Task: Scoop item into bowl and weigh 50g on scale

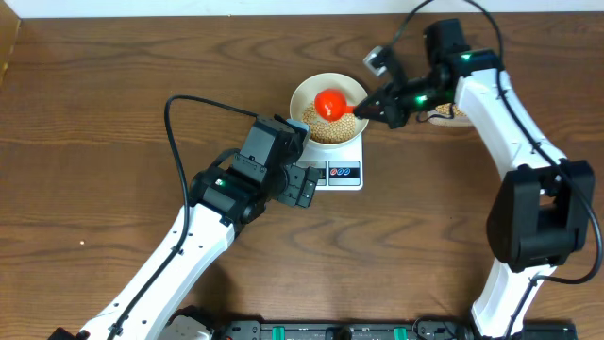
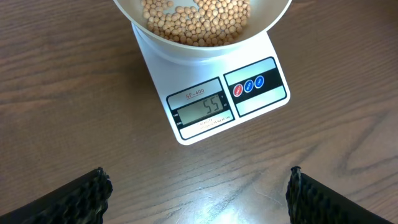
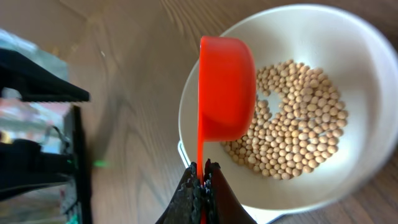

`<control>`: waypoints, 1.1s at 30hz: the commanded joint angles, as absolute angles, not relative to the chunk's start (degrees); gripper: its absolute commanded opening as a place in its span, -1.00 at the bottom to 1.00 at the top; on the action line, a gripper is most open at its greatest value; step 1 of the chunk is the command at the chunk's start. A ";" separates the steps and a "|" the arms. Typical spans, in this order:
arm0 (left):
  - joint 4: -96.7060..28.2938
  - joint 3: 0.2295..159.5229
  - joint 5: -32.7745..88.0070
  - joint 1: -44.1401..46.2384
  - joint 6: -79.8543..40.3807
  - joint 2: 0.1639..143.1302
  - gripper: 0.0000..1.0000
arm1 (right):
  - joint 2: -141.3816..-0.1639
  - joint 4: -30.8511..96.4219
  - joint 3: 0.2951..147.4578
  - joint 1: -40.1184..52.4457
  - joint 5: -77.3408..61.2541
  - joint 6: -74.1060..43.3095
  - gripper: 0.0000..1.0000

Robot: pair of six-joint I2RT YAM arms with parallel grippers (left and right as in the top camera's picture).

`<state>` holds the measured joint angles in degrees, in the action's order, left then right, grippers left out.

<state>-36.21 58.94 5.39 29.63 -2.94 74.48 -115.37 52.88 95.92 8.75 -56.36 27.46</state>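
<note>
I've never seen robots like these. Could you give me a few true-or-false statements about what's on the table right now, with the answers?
1. The white bowl sits on the scale. True.
2. The scoop is blue. False: it is red.
3. The right pincer is shut on the scoop's handle. True.
4. The left pincer holds the bowl. False: it is open, apart from the bowl, and holds nothing.
5. The bowl is empty. False: tan beans lie in it.
</note>
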 commanded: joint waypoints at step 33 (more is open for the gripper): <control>-36.42 59.02 4.45 29.43 -2.76 74.06 0.85 | -102.76 63.09 96.68 -13.91 -15.22 15.16 -0.97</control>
